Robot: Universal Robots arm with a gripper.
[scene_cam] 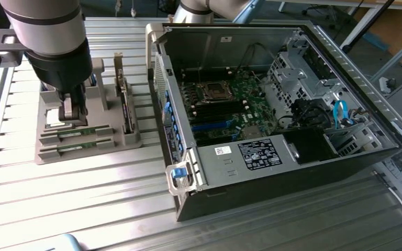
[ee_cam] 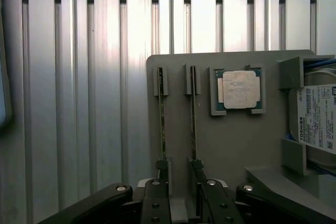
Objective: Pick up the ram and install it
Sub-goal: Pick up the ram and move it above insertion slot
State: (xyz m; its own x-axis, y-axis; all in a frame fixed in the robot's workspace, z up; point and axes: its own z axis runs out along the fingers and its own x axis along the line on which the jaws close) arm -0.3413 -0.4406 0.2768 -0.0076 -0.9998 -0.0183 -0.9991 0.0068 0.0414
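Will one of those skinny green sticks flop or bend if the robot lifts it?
Probably stiff: the ram stick stands straight on edge in the gray holder. Likely light, being so thin. Once out of its slots it could tip easily, so the open gripper would need a square pinch.

Near end of ram (ee_cam: 193, 124) behind hand (ee_cam: 179, 167)

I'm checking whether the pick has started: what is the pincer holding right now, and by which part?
Nothing. The pincer is open over the grey tray, and the two memory sticks stand in their slots, ungripped.
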